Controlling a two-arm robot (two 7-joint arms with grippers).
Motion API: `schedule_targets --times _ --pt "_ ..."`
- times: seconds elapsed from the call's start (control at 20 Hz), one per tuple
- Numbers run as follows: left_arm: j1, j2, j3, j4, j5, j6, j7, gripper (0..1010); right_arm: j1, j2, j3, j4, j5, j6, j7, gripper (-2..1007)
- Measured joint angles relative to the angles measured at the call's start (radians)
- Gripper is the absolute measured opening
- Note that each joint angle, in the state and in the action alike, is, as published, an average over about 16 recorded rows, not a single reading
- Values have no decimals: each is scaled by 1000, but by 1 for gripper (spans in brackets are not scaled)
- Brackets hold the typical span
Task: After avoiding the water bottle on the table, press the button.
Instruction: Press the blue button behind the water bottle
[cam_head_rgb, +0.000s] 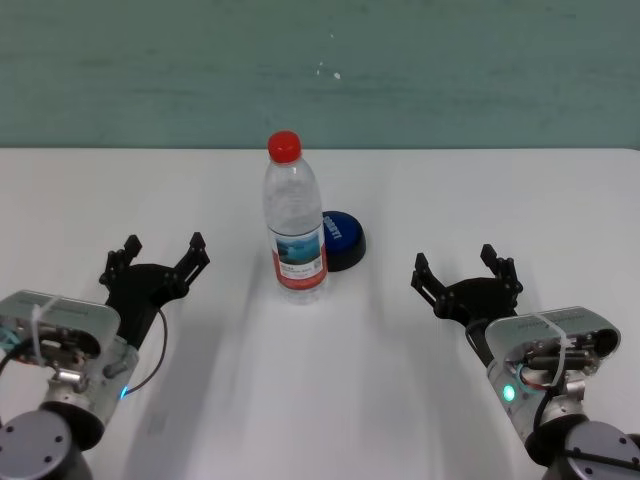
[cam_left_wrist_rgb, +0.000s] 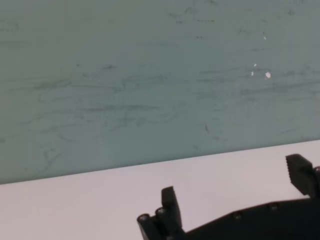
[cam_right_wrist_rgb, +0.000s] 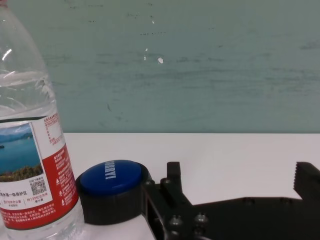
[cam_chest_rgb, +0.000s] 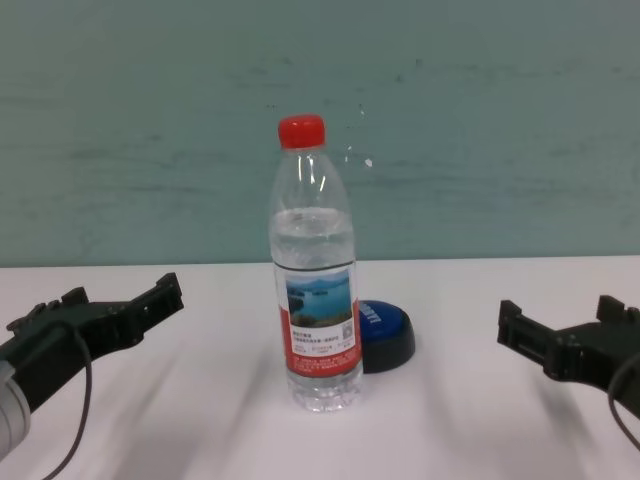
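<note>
The water bottle (cam_head_rgb: 295, 225) stands upright at the middle of the white table (cam_head_rgb: 470, 190), clear with a red cap and a lake label. It also shows in the chest view (cam_chest_rgb: 316, 290) and the right wrist view (cam_right_wrist_rgb: 30, 150). The blue dome button (cam_head_rgb: 343, 237) on its black base sits just behind and to the right of the bottle, partly hidden by it, and shows in the chest view (cam_chest_rgb: 385, 330) and right wrist view (cam_right_wrist_rgb: 111, 177). My left gripper (cam_head_rgb: 163, 247) is open and empty, left of the bottle. My right gripper (cam_head_rgb: 455, 260) is open and empty, right of the button.
A teal wall (cam_head_rgb: 320, 70) runs behind the table's far edge. Bare tabletop lies between each gripper and the bottle, and in front of the bottle. The left wrist view shows only wall and table beyond the left gripper (cam_left_wrist_rgb: 234, 180).
</note>
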Motion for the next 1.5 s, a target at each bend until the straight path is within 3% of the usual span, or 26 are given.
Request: schedule_targets --times 1.2,1.5 --pt "0 0 0 0 0 0 0 1000 0 0 0 0 0 0 0 1004" --pt "9 4 -8 -13 12 3 1 1000 0 0 0 0 0 0 0 1004"
